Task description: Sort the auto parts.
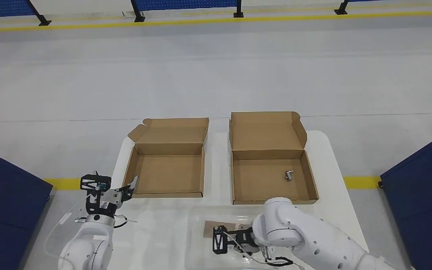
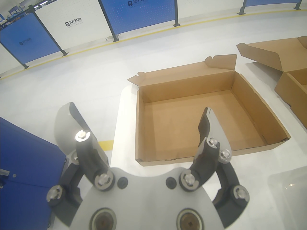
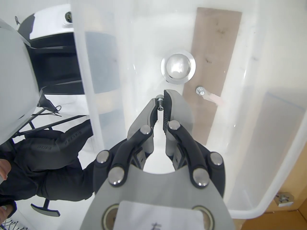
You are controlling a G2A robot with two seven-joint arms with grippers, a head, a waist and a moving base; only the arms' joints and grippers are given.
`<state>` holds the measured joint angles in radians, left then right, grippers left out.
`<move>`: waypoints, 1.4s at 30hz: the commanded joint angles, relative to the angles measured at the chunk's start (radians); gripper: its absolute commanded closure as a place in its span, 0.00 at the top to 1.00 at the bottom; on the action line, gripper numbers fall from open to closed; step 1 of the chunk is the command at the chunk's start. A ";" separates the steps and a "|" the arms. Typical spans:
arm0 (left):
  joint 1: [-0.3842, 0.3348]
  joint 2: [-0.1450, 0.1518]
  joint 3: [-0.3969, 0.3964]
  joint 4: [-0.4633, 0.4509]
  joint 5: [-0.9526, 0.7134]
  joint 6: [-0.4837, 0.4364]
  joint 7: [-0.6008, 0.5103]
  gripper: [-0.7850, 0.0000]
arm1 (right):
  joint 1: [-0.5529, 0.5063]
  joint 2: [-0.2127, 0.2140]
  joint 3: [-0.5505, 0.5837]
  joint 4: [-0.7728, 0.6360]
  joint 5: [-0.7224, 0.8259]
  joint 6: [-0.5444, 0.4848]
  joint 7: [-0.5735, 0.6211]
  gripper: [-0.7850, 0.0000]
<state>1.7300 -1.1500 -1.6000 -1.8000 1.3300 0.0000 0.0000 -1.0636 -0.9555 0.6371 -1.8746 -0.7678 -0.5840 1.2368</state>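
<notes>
**A:** Nearest first: what do the jaws have?

**B:** The right gripper (image 3: 161,97) is clamped on a small metal pin (image 3: 160,102) inside the clear plastic bin (image 3: 80,56), at the lower middle of the top view. The pin's long axis seems to run along the fingers, head towards the tips.

**A:** What lies around it?

**B:** Just beyond the tips sits a polished domed disc (image 3: 178,66), and beside that a bolt (image 3: 200,91) with a pale shank. Both are smooth, shiny and loose on the bin floor.

**A:** And the drop-off?

**B:** Two shallow corrugated boxes, lids folded back. The right box (image 1: 273,199) lies up and to the right of the jaws, and this arm is nearer it. One small metal fitting (image 1: 289,174) is already inside.

**A:** The other side?

**B:** The left box (image 1: 169,191) holds nothing. The left gripper (image 2: 139,109) hangs spread wide at its lower-left corner, carrying nothing.
</notes>
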 commanded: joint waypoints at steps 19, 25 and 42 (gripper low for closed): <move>0.000 0.000 0.000 0.000 0.000 0.000 0.000 1.00 | -0.079 0.102 0.130 -0.042 0.109 -0.134 -0.135 0.00; 0.000 0.000 0.000 0.000 0.000 0.000 0.000 1.00 | -0.089 0.107 0.149 -0.001 0.146 -0.191 -0.214 0.00; 0.000 0.000 0.000 0.000 0.000 0.000 0.000 1.00 | -0.046 0.168 0.180 0.095 0.297 -0.428 -0.429 0.00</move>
<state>1.7300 -1.1500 -1.6000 -1.8000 1.3300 0.0000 0.0000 -1.1097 -0.7871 0.8167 -1.7795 -0.4707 -1.0123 0.8078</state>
